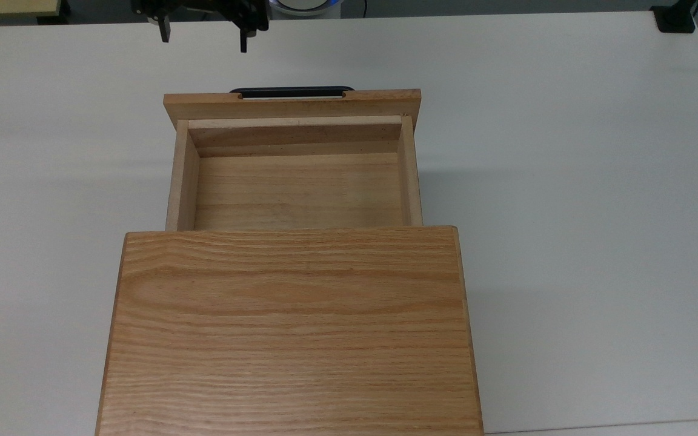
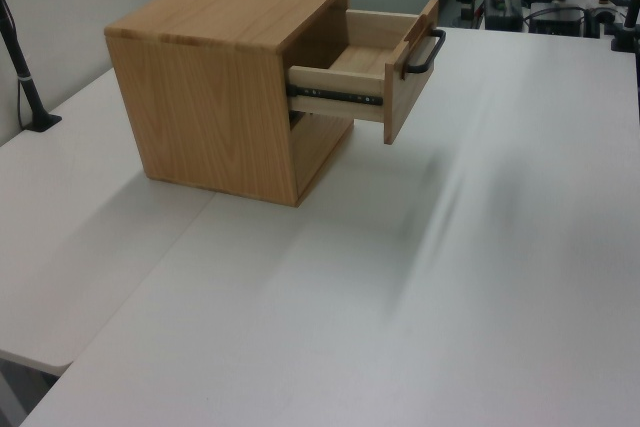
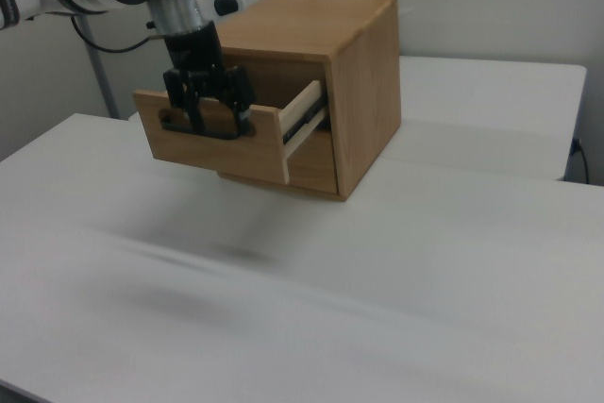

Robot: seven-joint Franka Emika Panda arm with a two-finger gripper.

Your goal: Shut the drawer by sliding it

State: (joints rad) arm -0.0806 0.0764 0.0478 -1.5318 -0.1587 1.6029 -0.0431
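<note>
At eleven o'clock of the top view, our gripper (image 1: 203,33) hangs, fingers spread, beyond the handle (image 1: 291,92). Drawer (image 1: 297,188): pulled far out of the cabinet (image 1: 291,333). Risk: our off-centre push skews it, jamming the slides.

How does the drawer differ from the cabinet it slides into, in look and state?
The drawer is paler wood; the cabinet is a warmer, strongly grained oak. The drawer is an open-topped, empty box; the cabinet has a flat closed top. The drawer carries a black bar handle on its front panel; the cabinet shows no handle. The drawer hangs pulled out above the table; the cabinet rests on it. Both are wooden and rectangular.
</note>
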